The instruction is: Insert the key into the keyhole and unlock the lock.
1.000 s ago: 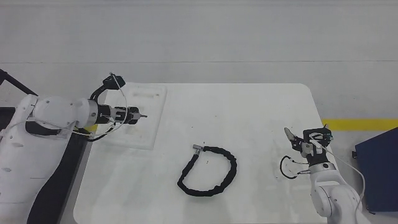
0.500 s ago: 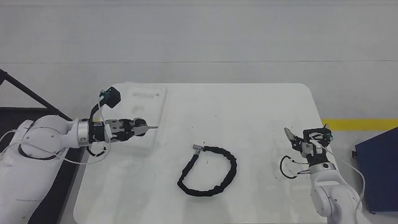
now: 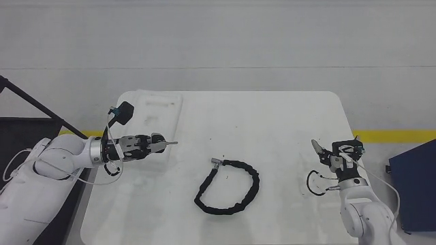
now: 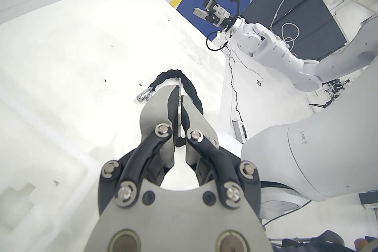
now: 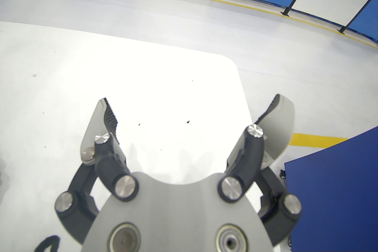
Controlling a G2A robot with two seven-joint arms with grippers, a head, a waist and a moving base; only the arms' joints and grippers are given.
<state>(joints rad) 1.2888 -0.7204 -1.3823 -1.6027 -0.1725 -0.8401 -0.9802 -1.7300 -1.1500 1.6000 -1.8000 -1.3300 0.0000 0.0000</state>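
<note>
A: Starting from the left, where could this go wrong?

B: Above the near part of the white foam tray [image 3: 160, 109], the left gripper [image 3: 160, 143] hovers with its fingers [image 4: 153, 114] clenched on the key [image 4: 179, 114]. The blade pokes out toward the middle of the tabletop [image 3: 286, 129]. The key is thin and flat and is held edge-on, so it probably twists or slips in the grip if its tip meets metal off-axis.

A: And the lock?

B: The black cable lock [image 3: 253, 177] lies in a loose loop at mid-tabletop. Its metal end [image 3: 216, 160] is turned toward the key and is apart from it. Nothing pins the lock down, so a push from the key likely shoves it away instead of seating. Which face carries the keyhole cannot be told.

A: What about the other arm?

B: The right gripper [image 3: 335, 151] is at the right edge, well apart from the lock, with its fingers [image 5: 97, 123] spread and holding nothing. Unless it braces the lock body, turning the key may simply roll the whole loop.
</note>
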